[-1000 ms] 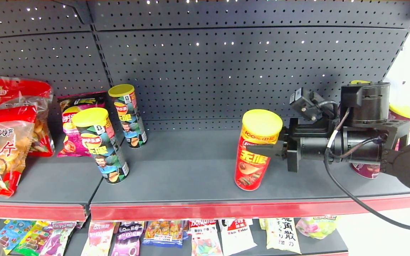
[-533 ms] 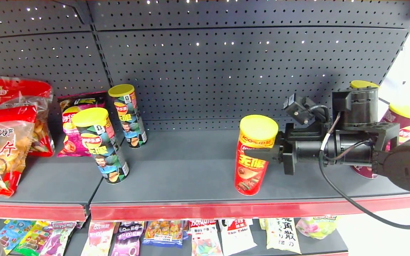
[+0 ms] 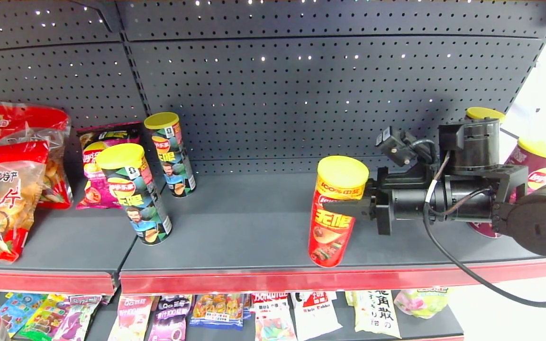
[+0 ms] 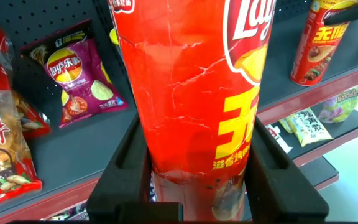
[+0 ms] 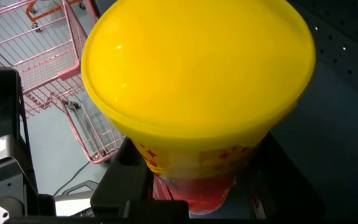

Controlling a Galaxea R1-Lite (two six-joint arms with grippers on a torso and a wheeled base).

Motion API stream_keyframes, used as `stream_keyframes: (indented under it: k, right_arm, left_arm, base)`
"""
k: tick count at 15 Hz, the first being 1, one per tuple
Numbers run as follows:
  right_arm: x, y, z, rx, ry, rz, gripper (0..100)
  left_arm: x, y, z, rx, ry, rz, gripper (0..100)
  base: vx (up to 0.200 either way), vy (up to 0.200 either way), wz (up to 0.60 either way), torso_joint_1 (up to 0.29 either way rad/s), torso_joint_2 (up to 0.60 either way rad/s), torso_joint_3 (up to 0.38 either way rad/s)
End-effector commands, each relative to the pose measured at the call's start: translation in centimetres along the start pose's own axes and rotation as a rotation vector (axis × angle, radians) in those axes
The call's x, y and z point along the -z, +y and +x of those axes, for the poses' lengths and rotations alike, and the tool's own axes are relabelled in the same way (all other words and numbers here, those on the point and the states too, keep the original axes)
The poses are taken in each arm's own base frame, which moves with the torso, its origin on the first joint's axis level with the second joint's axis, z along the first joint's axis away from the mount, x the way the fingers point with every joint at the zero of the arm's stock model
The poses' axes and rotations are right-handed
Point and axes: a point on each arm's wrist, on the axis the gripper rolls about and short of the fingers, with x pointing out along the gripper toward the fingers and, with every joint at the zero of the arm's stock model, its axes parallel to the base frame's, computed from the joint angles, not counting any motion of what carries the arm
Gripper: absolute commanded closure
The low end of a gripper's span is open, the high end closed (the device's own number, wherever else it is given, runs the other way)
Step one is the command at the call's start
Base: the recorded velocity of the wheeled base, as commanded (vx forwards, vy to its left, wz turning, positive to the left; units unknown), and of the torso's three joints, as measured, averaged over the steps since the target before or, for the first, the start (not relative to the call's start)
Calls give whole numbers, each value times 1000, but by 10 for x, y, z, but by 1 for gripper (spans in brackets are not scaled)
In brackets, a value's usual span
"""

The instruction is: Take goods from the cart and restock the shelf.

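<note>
Head view: red chip can (image 3: pixel 331 227), yellow lid (image 3: pixel 342 169), gripped by right jaws.

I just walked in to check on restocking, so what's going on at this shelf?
The right gripper is shut on a red chip can with a yellow lid, holding it slightly tilted by the front edge of the grey shelf. Whether its base rests there is unclear. The left gripper is shut on a second red can, held out in front of the shelf. A dark can stands farther left on it.
</note>
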Motion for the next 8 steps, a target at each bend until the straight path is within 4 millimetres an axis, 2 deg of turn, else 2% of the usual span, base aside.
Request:
stream_keyframes:
  k: [1, 8]
  right_arm:
    - [2, 0, 1, -3, 5, 3, 100]
    - [6, -4, 7, -5, 12, 9, 100]
  left_arm:
    - [0, 0, 0, 1, 1, -1, 100]
    - [0, 0, 0, 1, 0, -1, 100]
  base:
    - [0, 0, 0, 0, 0, 0]
    - [0, 0, 0, 0, 0, 0]
